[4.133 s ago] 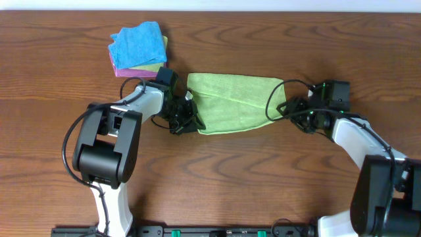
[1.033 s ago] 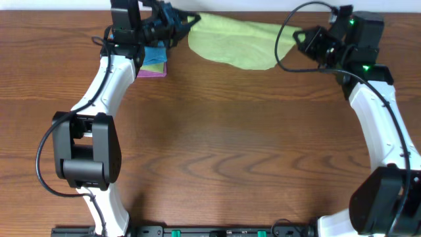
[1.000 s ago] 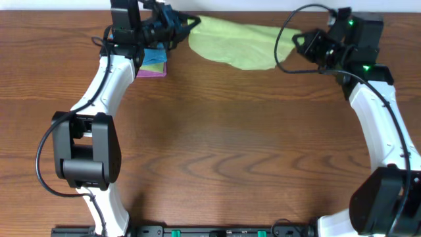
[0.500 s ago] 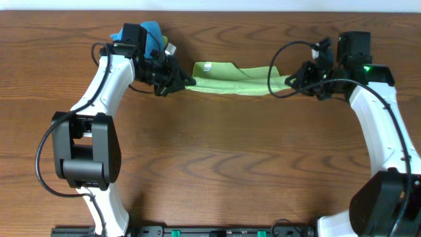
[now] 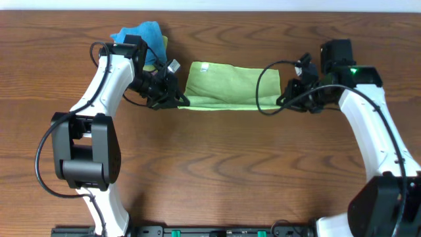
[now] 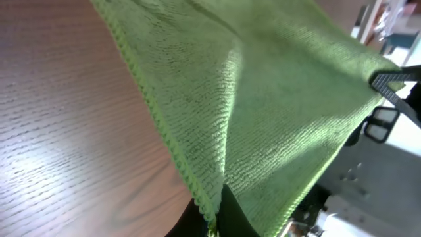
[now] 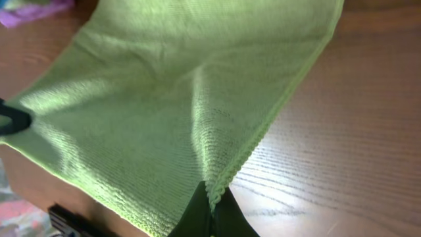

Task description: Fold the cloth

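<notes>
left gripper (image 5: 176, 101) and right gripper (image 5: 284, 101) each pinch a near corner of the cloth (image 5: 230, 84). if either thin pinch slips, or one arm pulls ahead, the fold skews.

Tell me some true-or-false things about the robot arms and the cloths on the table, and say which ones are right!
1. The left gripper and the right gripper are both shut on the green cloth. True.
2. The green cloth is crumpled into a ball. False: it is stretched out between the two grippers.
3. A blue cloth sits beyond the left gripper. True.
4. The table is white. False: it is brown wood.
</notes>
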Robot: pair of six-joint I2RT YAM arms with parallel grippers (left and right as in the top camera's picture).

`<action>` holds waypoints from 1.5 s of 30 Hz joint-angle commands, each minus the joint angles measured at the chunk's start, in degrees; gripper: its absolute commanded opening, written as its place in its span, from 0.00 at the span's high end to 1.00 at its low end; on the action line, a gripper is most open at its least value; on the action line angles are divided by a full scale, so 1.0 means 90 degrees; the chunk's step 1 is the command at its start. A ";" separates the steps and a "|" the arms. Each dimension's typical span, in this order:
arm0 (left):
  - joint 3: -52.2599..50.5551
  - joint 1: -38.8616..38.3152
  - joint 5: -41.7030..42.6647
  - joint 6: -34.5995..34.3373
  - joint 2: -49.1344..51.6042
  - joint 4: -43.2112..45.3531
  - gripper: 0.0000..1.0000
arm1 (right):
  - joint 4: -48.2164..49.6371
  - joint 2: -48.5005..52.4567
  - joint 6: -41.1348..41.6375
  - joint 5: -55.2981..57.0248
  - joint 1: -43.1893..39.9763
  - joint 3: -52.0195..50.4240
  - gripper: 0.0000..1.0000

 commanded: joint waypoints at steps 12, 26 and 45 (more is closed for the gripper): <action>-0.3036 -0.0039 -0.0265 -0.0287 -0.1719 0.1576 0.94 | 0.0818 -0.1870 0.0012 0.0146 0.0029 -0.2647 0.98; -0.4061 -0.0158 -0.0277 -0.1362 -0.2652 0.2402 0.94 | 0.1358 -0.2147 0.0406 0.0165 0.0029 -0.3716 0.98; -0.4058 -0.0253 -0.1494 -0.4658 -0.2076 0.6938 0.94 | 0.5282 -0.1158 0.1702 0.0979 0.0114 -0.3716 0.99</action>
